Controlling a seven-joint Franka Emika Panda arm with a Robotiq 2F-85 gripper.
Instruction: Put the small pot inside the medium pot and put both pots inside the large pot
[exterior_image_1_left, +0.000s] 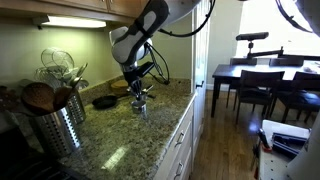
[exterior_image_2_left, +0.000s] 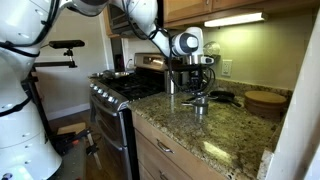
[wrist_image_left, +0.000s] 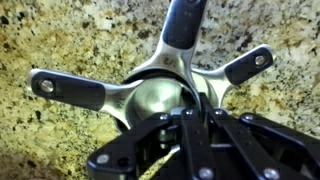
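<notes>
Granite counter (wrist_image_left: 60, 40), speckled tan and brown, fills the wrist view under your gripper (wrist_image_left: 190, 122). Your jaws are drawn nearly together, right at the near rim of a stack of pots (wrist_image_left: 150, 98). A thin edge is pinched between them. Directly below the jaws the shiny silver pots sit nested on the stone, with one round bowl showing in the middle. Three handles fan out from it: one to the left (wrist_image_left: 65, 90), one straight ahead of the jaws (wrist_image_left: 185, 25) and one to the right (wrist_image_left: 245, 65). Which handle belongs to the small pot, the medium pot or the large pot cannot be told from here.

Just beside the jaws, in an exterior view, a black frying pan (exterior_image_1_left: 105, 100) lies on the counter. Farther along from them, near the camera, a tall steel utensil holder (exterior_image_1_left: 62, 125) stands with a whisk and wooden spoons. Above that side a light strip (exterior_image_1_left: 75, 21) glows under the cabinets. In an exterior view, a round wooden board (exterior_image_2_left: 265, 99) lies on the counter beyond the pan, and a stove (exterior_image_2_left: 125, 90) stands next to the counter on the opposite side of the jaws. Well away from the jaws, past the counter's edge, a dark dining table (exterior_image_1_left: 235, 72) with chairs (exterior_image_1_left: 255, 92) stands on a wood floor (exterior_image_1_left: 225, 150).
</notes>
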